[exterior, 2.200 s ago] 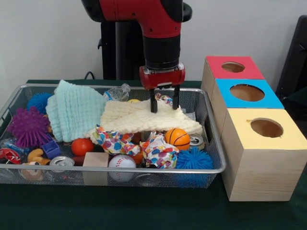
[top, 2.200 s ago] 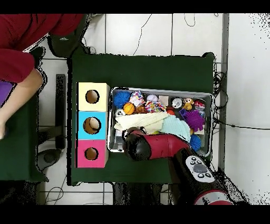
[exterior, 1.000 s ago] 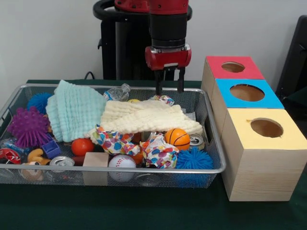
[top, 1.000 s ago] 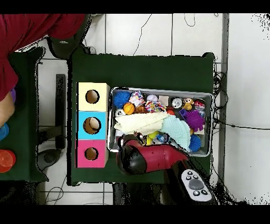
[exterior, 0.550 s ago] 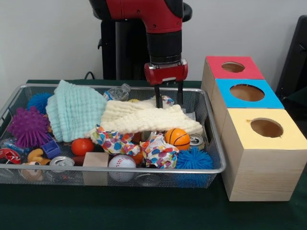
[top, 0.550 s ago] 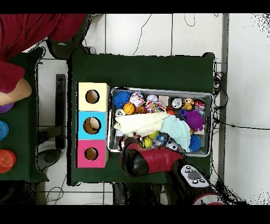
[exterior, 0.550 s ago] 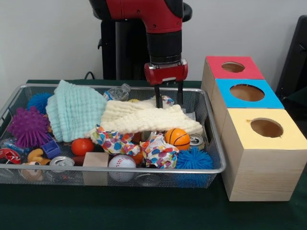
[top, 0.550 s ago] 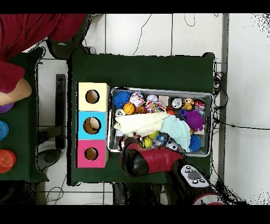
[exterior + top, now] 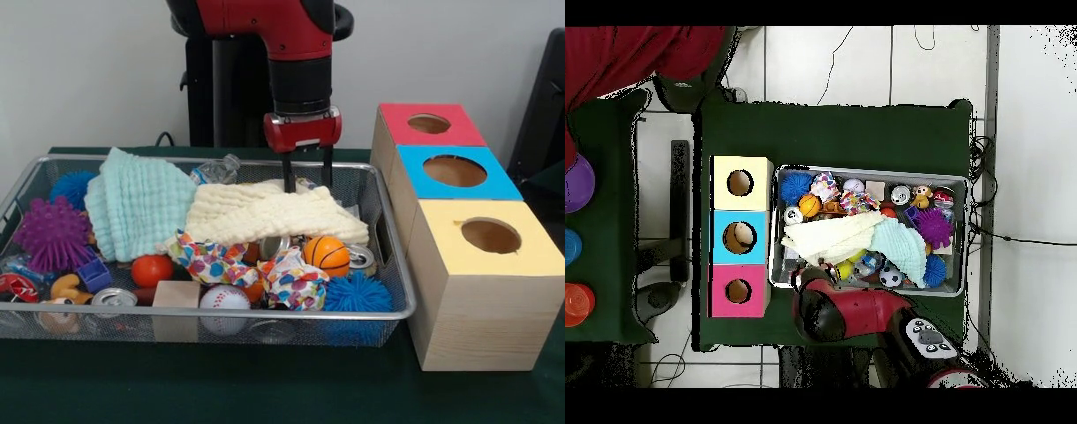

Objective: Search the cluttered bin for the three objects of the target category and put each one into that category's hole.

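Cream cloth (image 9: 274, 215) hides toys, so I hang my tool (image 9: 305, 184) open and empty above it.

Looks like a robotics lab. My table (image 9: 835, 135) wears a dark green cloth on a pale tiled floor (image 9: 1030, 150), cables (image 9: 980, 165) trailing. Plain white wall (image 9: 88, 71) behind.

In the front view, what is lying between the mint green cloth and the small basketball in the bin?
In the front view, the cream cloth lies between the mint green cloth and the small basketball, with a colourful dotted wrapper just below it.
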Robot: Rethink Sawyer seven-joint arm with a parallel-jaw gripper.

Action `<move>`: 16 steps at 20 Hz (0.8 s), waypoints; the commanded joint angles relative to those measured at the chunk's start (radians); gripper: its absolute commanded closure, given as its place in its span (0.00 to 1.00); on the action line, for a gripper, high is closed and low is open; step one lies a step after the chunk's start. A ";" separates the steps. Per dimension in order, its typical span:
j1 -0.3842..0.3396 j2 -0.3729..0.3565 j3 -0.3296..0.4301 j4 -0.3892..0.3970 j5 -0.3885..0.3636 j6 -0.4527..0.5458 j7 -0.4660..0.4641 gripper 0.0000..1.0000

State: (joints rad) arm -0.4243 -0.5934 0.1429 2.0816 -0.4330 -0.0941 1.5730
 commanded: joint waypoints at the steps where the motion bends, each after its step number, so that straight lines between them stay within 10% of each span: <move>1: -0.009 0.009 -0.010 0.009 -0.019 -0.050 0.159 0.00; 16: 0.006 -0.023 -0.006 0.000 -0.009 -0.066 0.164 0.00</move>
State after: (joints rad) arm -0.4214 -0.6280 0.1370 2.0979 -0.4331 -0.0940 1.5730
